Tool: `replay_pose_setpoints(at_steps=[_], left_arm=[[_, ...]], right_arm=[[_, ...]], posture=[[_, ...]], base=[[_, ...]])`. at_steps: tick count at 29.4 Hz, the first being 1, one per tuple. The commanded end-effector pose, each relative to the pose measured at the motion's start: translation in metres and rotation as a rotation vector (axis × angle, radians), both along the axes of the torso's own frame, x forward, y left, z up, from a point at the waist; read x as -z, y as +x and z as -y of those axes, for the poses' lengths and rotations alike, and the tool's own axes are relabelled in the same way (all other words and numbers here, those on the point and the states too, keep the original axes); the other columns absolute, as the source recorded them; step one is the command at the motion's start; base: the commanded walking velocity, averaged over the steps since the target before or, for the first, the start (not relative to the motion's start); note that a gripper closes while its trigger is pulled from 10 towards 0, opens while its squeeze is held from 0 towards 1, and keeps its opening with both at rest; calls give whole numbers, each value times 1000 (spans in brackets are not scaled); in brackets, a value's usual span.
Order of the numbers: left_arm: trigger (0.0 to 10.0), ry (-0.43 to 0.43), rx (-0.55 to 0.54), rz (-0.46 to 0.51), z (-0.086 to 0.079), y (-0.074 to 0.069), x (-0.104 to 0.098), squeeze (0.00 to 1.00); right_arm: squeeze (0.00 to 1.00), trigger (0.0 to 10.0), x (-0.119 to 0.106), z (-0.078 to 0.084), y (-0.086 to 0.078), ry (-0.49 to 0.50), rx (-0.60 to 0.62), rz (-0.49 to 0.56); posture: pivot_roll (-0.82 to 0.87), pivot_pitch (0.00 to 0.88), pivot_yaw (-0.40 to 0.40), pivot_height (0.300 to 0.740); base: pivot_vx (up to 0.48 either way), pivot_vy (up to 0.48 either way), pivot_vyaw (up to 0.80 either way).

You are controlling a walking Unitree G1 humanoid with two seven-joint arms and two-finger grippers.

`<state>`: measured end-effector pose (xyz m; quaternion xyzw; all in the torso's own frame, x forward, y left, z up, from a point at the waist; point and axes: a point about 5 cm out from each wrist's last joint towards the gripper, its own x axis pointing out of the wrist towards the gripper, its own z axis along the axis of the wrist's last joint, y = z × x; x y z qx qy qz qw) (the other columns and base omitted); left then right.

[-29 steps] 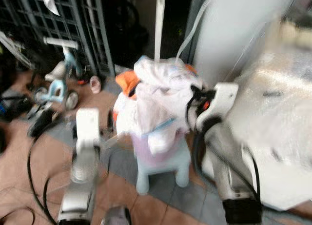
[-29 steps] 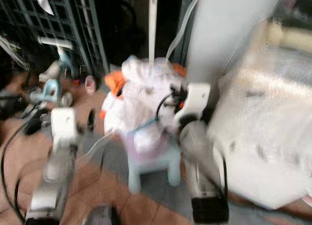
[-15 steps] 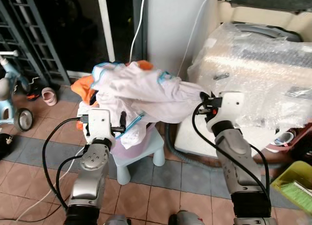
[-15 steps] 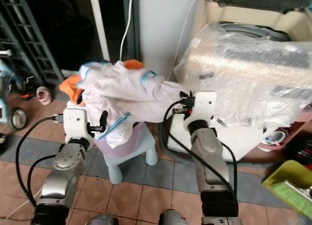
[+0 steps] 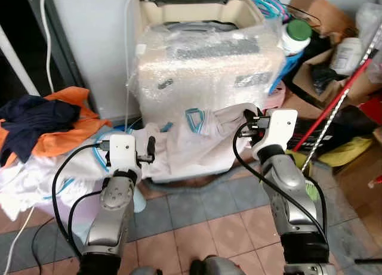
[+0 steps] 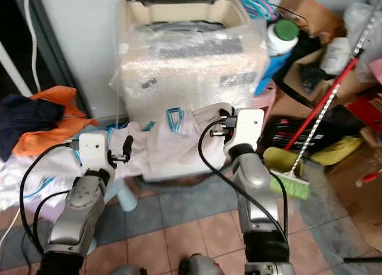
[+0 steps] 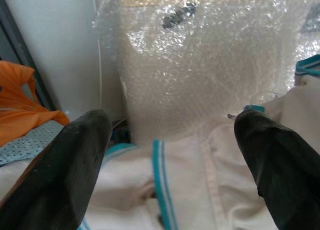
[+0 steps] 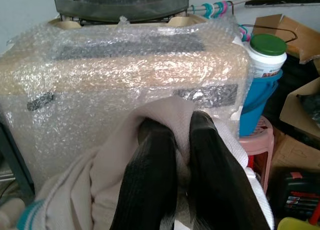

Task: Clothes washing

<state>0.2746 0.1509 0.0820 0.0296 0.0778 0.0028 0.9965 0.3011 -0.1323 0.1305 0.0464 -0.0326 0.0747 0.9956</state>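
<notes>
The right gripper (image 8: 177, 155) has its two black fingers (image 8: 150, 175) pinched tight on a fold of a white shirt (image 5: 185, 147) with teal trim, so the cloth bunches up between and over them. The shirt hangs from that pinch and stretches across to the robot's left, draped in front of the washing machine (image 5: 206, 66), which is wrapped all over in bubble wrap.

The left gripper (image 7: 165, 155) is spread wide open, one finger (image 7: 70, 160) on each side of the wrist picture, with the shirt lying below the gap and nothing caught in it. In the head view it sits low at the shirt's left end, right over the cloth.

Off to the robot's left there's a heap of laundry: an orange garment (image 5: 57, 132) with a dark navy one (image 5: 33, 117) on top, and more white cloth (image 5: 30, 179) spilling down below. A pale blue stool leg (image 5: 138, 200) pokes out just under the left arm.

On the right side of the machine there's a white jar with a green lid (image 5: 295, 36) sitting on something blue, a pink stool (image 8: 257, 145) under that, cardboard boxes (image 5: 319, 12) behind, and a broom with a red handle (image 5: 337, 105) leaning across. The floor is reddish and grey tile (image 5: 197, 227).
</notes>
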Motion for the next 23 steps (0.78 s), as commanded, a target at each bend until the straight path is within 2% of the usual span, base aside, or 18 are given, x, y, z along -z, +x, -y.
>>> replay_pose_setpoints(at_steps=[1, 5, 12, 14, 23], left_arm=[[10000, 1, -7, 11, 0, 1, -3, 0], [10000, 9, -5, 7, 0, 2, -2, 0], [10000, 25, -38, 17, -4, 2, -3, 0], [10000, -1, -24, 26, -3, 2, -4, 0], [10000, -2, -54, 18, -7, 1, -4, 0]], right_arm=[[0, 10000, -8, 2, 2, -9, 12, 38], [0, 10000, -8, 0, 1, -12, -2, 43], [0, 10000, -9, -9, 0, -30, -82, 72], [0, 10000, -10, -11, -1, -28, -94, 81], [0, 10000, -14, -11, 3, -46, -104, 110]], posture=[[-73, 0, 8, 740], [-71, 0, 11, 740], [-63, 0, 10, 740], [-62, 0, 10, 740], [-63, 0, 15, 740]], base=[[0, -296, -406], [0, -281, 0], [0, 0, 0], [0, 0, 662], [353, 0, 548]])
